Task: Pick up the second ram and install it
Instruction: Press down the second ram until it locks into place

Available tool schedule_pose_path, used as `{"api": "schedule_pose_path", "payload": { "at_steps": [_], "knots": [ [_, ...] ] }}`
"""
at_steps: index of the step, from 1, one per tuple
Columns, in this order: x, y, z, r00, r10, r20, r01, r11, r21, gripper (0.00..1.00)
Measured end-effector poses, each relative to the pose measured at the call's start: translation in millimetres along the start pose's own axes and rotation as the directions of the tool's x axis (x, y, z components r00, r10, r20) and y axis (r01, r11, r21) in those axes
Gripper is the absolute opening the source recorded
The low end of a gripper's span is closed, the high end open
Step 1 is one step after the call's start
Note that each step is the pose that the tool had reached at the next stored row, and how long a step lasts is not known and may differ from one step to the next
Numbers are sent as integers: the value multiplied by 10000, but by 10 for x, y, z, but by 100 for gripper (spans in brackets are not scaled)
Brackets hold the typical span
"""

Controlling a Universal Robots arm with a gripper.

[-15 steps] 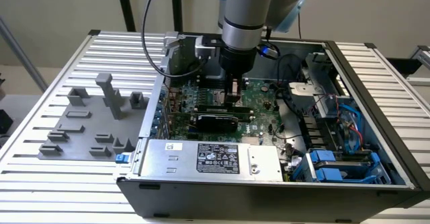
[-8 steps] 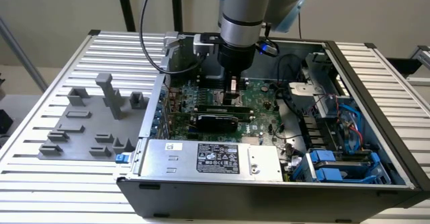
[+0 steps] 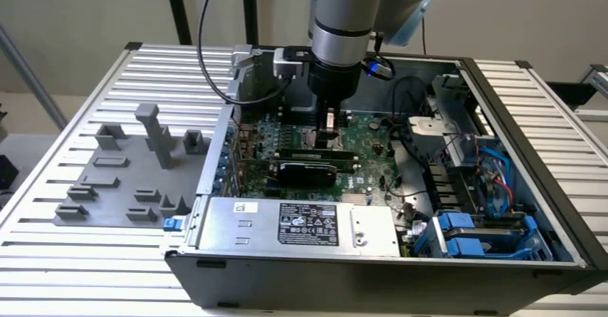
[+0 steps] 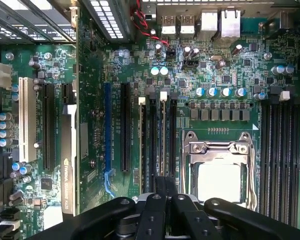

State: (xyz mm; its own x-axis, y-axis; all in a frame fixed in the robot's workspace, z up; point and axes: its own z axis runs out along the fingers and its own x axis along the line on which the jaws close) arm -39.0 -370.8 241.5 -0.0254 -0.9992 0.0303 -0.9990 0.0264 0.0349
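The gripper point(image 3: 328, 133) reaches straight down into the open PC case point(image 3: 380, 278), low over the far middle of the motherboard point(image 3: 369, 135). In the wrist view the gripper point(image 4: 164, 189) has its fingers point(image 4: 157, 192) drawn narrow, nearly together, and they pinch the ram point(image 4: 162, 145). The ram is seen edge-on as a thin strip, and it lies in line with one of the long dark slots point(image 4: 172, 140) just beside the CPU socket point(image 4: 217, 172). A white latch point(image 4: 163, 95) sits at the strip's far end. Whether the ram is fully seated in the slot cannot be told.

In the exterior view a black card point(image 3: 304, 171) stands across the board just near of the gripper. The power supply point(image 3: 304, 224) fills the near side of the case. On the exterior view's left, well apart from the case, grey holder blocks point(image 3: 124, 178) sit on the ribbed table point(image 3: 57, 260)
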Motion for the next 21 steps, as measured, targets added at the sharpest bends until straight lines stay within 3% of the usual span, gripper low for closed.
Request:
{"api": "schedule_pose_path", "payload": {
  "at_steps": [7,17,21],
  "knots": [
    [-11,-1,27,10000,1,-1,-1,10000,8,0],
    [-27,-4,176,10000,1,-16,-1,10000,10,0],
    [-31,-3,91,10000,2,13,-2,10000,23,0]
  ]
}}
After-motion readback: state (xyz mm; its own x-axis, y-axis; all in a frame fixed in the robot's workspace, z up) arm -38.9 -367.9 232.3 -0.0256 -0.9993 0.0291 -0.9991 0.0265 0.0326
